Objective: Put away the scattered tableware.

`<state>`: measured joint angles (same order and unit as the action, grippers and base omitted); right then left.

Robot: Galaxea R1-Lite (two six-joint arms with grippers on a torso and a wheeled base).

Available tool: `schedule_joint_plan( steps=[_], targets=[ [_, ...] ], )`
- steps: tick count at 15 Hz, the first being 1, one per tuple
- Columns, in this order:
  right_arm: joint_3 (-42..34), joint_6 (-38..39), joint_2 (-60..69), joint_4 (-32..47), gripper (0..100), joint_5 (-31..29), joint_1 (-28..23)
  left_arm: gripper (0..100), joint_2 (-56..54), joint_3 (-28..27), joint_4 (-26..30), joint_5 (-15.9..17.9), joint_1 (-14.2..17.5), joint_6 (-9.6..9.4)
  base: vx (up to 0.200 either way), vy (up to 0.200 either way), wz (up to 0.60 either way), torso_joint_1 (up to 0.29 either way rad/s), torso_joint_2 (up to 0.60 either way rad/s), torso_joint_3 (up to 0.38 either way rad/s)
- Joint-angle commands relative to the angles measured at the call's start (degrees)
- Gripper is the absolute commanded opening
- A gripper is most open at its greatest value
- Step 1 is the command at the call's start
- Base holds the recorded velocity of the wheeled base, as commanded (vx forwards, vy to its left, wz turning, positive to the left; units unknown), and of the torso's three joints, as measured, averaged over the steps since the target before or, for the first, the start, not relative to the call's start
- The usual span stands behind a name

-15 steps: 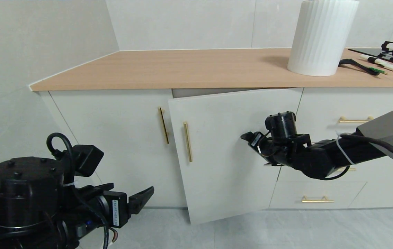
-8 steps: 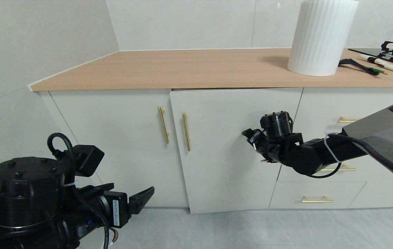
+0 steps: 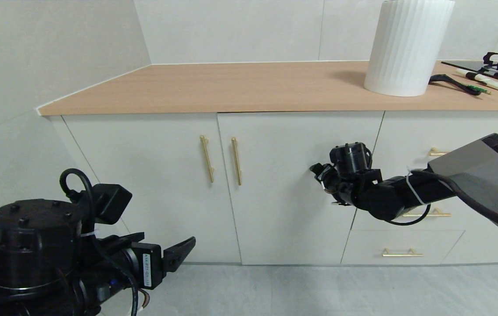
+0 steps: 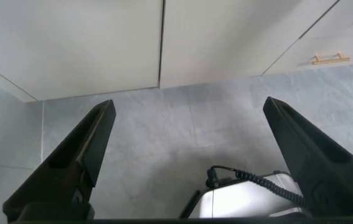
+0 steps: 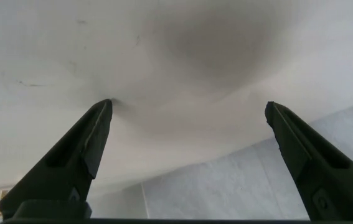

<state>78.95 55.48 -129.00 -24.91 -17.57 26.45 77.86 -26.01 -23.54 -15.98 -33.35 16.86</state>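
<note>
Right tool (image 3: pixel 319 171), fingers apart, rests against the cabinet door (image 3: pixel 284 197), which looks flush. Withdraw it straight back, clear of the handle (image 3: pixel 236 161); left tool (image 3: pixel 183 250) also apart

Head view: taken from above, faced forward and down at cabinet front (image 3: pixel 152 184); countertop (image 3: pixel 231 87) seen from slightly above, middle distance.
Left wrist view: aimed down past left gripper (image 4: pixel 188 102) at floor (image 4: pixel 182 137) and cabinet foot; low, near.
Right wrist view: held close against right door (image 5: pixel 176 50), framed by right gripper (image 5: pixel 188 102).
Shared: door seam (image 4: pixel 162 43), floor, lower drawer handle (image 4: pixel 330 58) by head and left wrist views; right door by head and right wrist views.
</note>
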Motion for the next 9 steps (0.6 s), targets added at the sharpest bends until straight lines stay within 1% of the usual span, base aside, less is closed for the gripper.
schedule_joint_plan(
  steps=[1,6,9],
  targets=[
    [0.5,0.0,-0.2,0.1,100,-0.1,-0.3,100,0.0,0.0,0.0,0.0,0.1,0.02,0.000,0.000,0.00,0.000,0.00,0.000],
    [2.4,0.0,-1.4,0.3,100,-1.8,-1.1,100,0.1,0.0,0.0,0.0,0.1,0.10,0.000,0.000,0.00,0.000,0.00,0.000],
    [0.7,0.0,0.7,0.6,100,-1.1,-0.8,100,0.1,0.0,0.0,0.0,0.1,0.10,0.000,0.000,0.00,0.000,0.00,0.000]
  ],
)
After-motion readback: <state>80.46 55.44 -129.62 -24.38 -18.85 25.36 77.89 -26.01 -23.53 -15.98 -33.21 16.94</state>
